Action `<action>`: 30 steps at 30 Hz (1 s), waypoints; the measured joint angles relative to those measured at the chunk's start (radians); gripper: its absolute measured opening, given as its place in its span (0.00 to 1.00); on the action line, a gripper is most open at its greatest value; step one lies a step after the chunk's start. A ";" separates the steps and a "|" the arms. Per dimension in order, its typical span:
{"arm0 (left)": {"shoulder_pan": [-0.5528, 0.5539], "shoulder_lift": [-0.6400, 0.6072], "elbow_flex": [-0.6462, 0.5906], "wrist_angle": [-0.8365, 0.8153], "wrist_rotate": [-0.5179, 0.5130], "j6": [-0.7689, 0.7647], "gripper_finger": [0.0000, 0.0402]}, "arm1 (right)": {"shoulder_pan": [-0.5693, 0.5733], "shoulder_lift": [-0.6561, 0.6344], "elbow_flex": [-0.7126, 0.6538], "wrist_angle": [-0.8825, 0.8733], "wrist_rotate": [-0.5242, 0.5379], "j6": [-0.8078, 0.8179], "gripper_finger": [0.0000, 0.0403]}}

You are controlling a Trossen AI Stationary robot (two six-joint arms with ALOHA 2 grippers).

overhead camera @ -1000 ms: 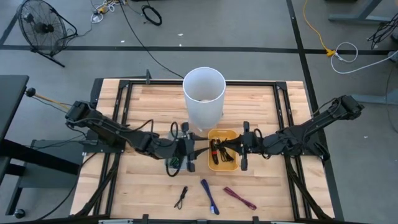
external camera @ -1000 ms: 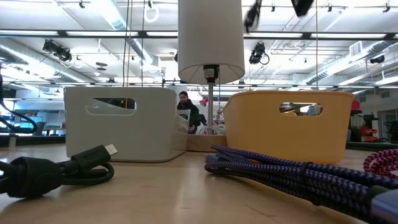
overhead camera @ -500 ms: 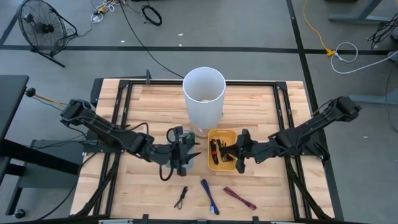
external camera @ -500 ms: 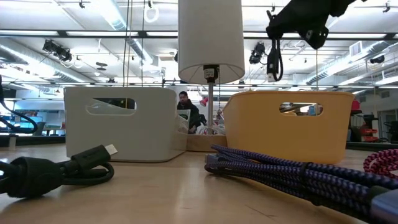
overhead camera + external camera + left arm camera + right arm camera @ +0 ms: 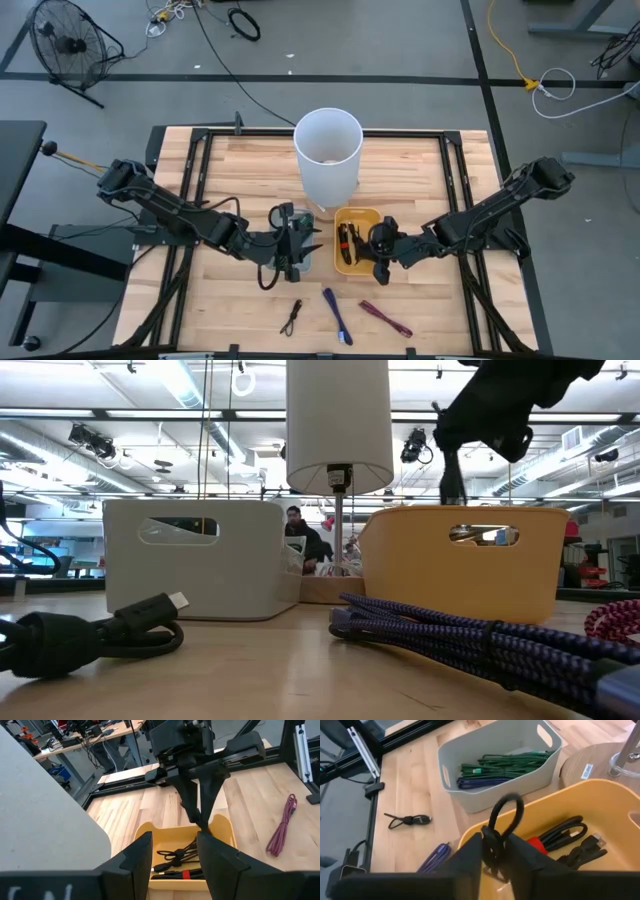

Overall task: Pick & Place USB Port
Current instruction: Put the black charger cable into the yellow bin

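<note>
1. Workshop floor, grey, with a fan and loose cords, surrounds a wooden desk (image 5: 250, 170) framed in black rails.
2. Landmark: tall white cylinder (image 5: 327, 150) on a round base, standing at the desk's middle.
3. Yellow bin (image 5: 357, 241), just in front of the white cylinder toward the desk's near edge. Contents: several coiled black cables, one with a red band.
4. Grey bin (image 5: 500, 762), beside the yellow bin and likewise just in front of the white cylinder. Contents: bundled green cables and one dark blue cable. From above it is largely covered by the left arm.
5. Right pincer (image 5: 379, 252), over the near corner of the yellow bin. A looped black USB cable (image 5: 501, 827) sits between its fingers, loop upright above the bin's rim; the fingers are opening to let it go. The cable's lower part is hidden behind the fingers.
6. Left pincer (image 5: 300, 245), over the grey bin, fingers parted with nothing between them.
7. Loose on the desk, further from the white cylinder than the bins: small black cable (image 5: 292, 317), blue braided cable (image 5: 336, 314), magenta cable (image 5: 385, 319).
8. Low view: right arm's upper part cut off by the frame; a person far behind the bins, too small to detail.
</note>
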 joint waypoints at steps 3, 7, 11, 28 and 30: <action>0.000 0.000 0.000 -0.002 0.000 0.000 0.40 | 0.000 0.000 0.000 0.000 0.000 -0.001 0.32; 0.000 0.000 0.000 -0.002 0.000 -0.001 0.40 | 0.000 0.000 0.000 -0.005 0.000 -0.015 0.41; 0.000 0.000 0.000 -0.002 0.000 -0.001 0.40 | -0.002 0.000 0.000 -0.006 0.038 -0.028 0.46; 0.042 -0.023 -0.001 -0.632 -0.382 -0.385 0.40 | -0.004 -0.003 0.000 -0.001 0.094 -0.059 0.37; 0.086 -0.030 0.002 -0.716 -0.400 -0.453 0.40 | -0.004 -0.003 0.000 0.001 0.095 -0.067 0.37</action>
